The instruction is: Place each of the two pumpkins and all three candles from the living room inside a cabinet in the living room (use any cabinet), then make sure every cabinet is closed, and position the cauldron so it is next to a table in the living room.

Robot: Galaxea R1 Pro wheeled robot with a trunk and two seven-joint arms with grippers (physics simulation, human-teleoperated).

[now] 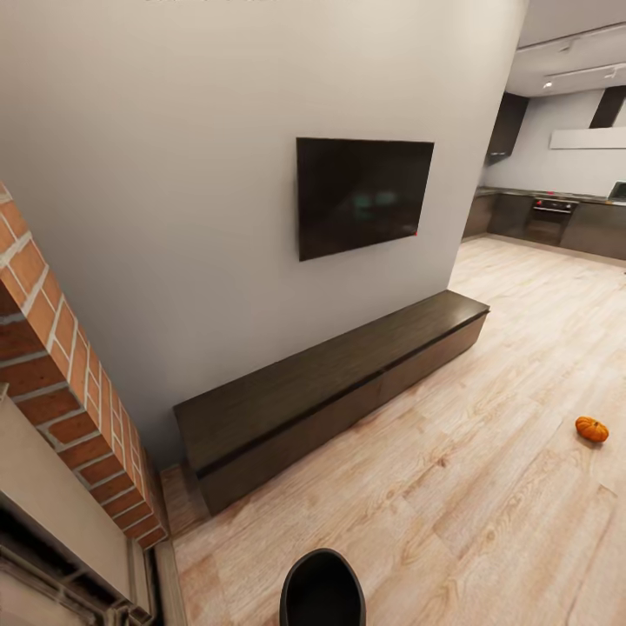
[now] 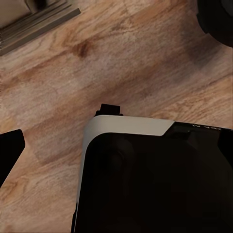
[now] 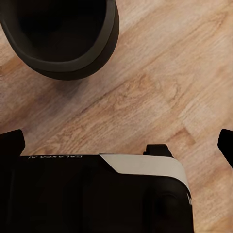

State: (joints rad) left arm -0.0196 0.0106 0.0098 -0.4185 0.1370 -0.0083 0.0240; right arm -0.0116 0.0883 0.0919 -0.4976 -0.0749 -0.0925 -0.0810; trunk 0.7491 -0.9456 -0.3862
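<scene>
- Nearest in head view: black rounded vessel, the cauldron, at bottom centre, on the wood-plank floor; dark open bowl, thick rim. Same cauldron in right wrist view, seen from above, black interior, resting on planks.
- Left of it in head view: red-brick fireplace, pale surround and dark grate at lower left corner.
- Pumpkin: one small orange ribbed ball, lying on the floor at right of head view, well apart from cabinet and cauldron. Stem too small to make out.
- Cabinet: long low dark-brown console against the off-white wall, running from near the fireplace toward the kitchen opening. Fronts flush, handle-less, all look closed; top bare.
- Black TV on the wall above the cabinet.
- Grey kitchen units far back right, with oven.
- Right gripper: black fingertips at both picture edges, spread wide, bare floor between them, holding nothing, touching nothing. Black-and-white robot body below it in the picture.
- Left gripper: one black fingertip at the picture edge over bare floor; other finger at the right edge against the robot body, spread wide. Nothing seen in grasp. Dark round edge at one corner, possibly the cauldron, unclear.
- Fireplace base edge in a corner of left wrist view.
</scene>
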